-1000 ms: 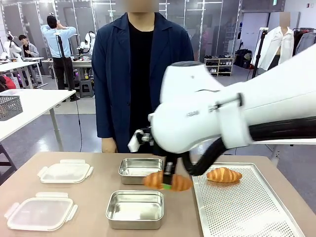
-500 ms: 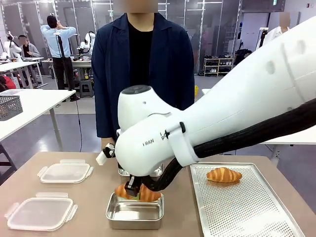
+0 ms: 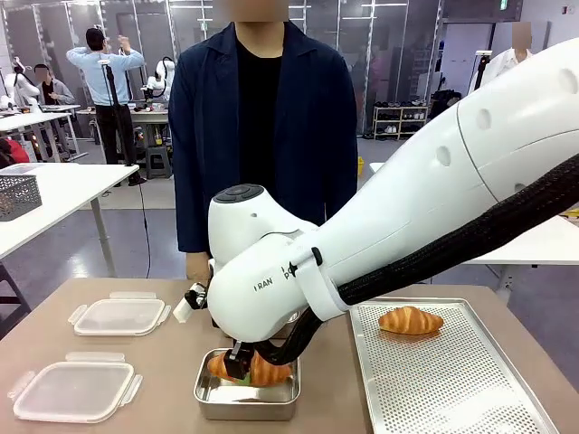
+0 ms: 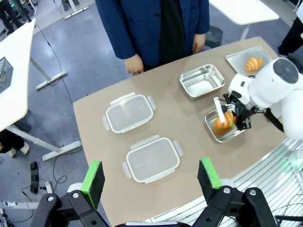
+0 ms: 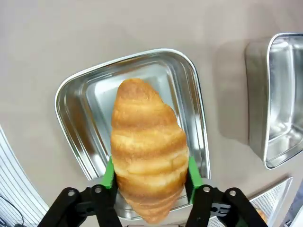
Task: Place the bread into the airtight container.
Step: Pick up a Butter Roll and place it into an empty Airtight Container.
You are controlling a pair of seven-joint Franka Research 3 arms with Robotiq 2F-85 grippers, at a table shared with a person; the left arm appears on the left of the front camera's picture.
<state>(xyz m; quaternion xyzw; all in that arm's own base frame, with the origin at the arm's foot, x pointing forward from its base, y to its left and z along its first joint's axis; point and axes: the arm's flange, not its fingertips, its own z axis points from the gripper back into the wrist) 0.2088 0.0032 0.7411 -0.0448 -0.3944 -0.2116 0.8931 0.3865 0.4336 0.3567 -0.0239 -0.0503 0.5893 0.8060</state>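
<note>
Grips a croissant [image 5: 147, 146] across its thick middle with the right claw [image 5: 149, 176], green pads [image 5: 108, 173] pressed against both flanks. Holds it low over the near steel container [image 5: 75, 118], roughly along the container's length and about level with the rim in the front view. Cannot tell whether it touches the bottom yet. Holds the left claw [image 4: 151, 176] wide and empty, high above the tabletop [image 4: 180, 123]. Looks light, flaky and soft, so probably quick to crush or shed crumbs. Best taken at the broad centre with a gentle squeeze, never by the tapered ends. Probably needs only a short descent and a slow opening to settle flat. Leaves a second croissant [image 3: 411, 319] on the perforated tray [image 3: 452, 389].
</note>
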